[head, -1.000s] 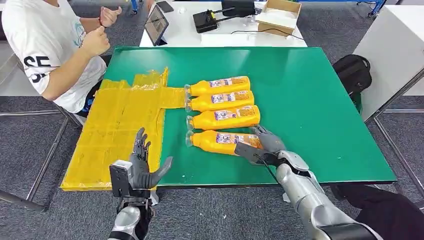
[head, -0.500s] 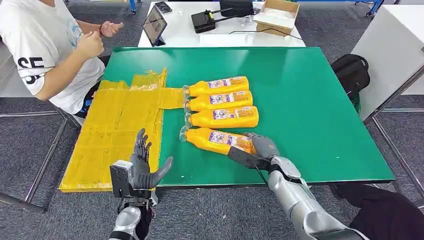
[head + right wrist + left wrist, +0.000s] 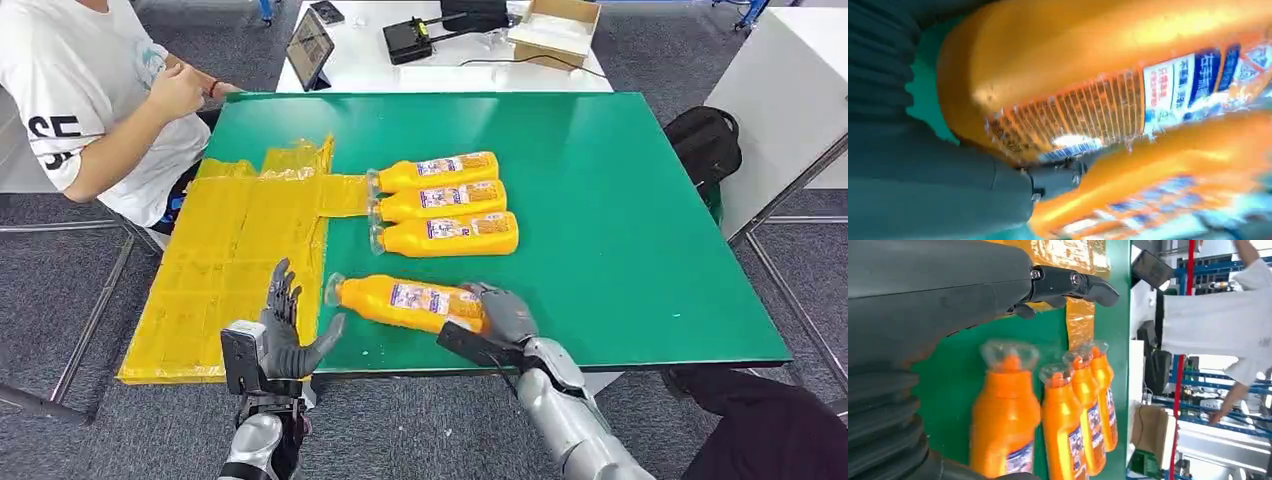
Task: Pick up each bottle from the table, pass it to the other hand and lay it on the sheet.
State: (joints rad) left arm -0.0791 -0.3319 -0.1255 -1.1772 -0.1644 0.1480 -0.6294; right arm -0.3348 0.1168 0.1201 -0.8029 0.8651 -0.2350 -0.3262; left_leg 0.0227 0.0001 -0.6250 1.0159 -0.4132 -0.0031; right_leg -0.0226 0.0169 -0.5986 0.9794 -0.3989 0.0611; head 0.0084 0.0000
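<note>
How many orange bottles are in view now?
4. Three lie side by side mid-table: far bottle, middle bottle, near bottle. The right hand grips the fourth bottle.

The head view looks forward and down from high at the near edge onto the whole green table (image 3: 620, 200). The left wrist view, turned sideways, looks from low at the near left across the table toward the far side. The right wrist view sits very close against the held bottle (image 3: 1088, 75). All three share the orange bottles (image 3: 440, 205).
</note>
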